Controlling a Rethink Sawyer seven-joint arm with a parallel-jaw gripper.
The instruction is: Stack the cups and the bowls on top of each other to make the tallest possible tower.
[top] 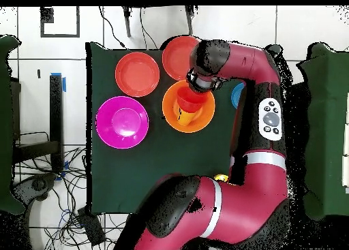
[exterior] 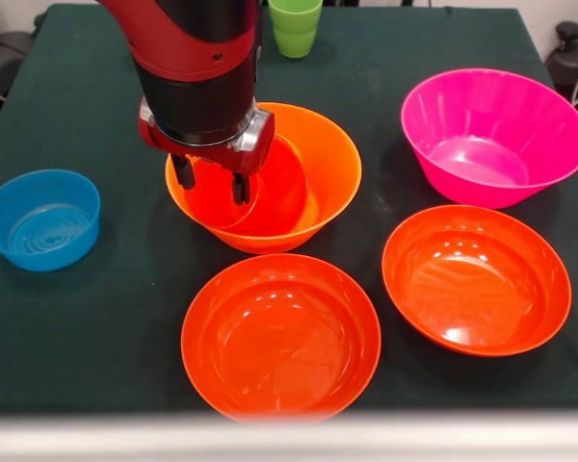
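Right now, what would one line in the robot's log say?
tool: in orange bowl, fingers astride small red bowl's rim | tower: none | pink bowl, blue bowl, green cup: apart

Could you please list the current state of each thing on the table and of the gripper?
Gripper: lowered into the large orange bowl, at the small red-orange bowl's rim.
Large orange bowl: upright, holding the small red-orange bowl.
Small red-orange bowl: nested, tilted.
Magenta bowl: upright, empty.
Two wide red-orange bowls: upright, empty.
Small blue bowl: upright, empty.
Green cup: upright, unstacked.
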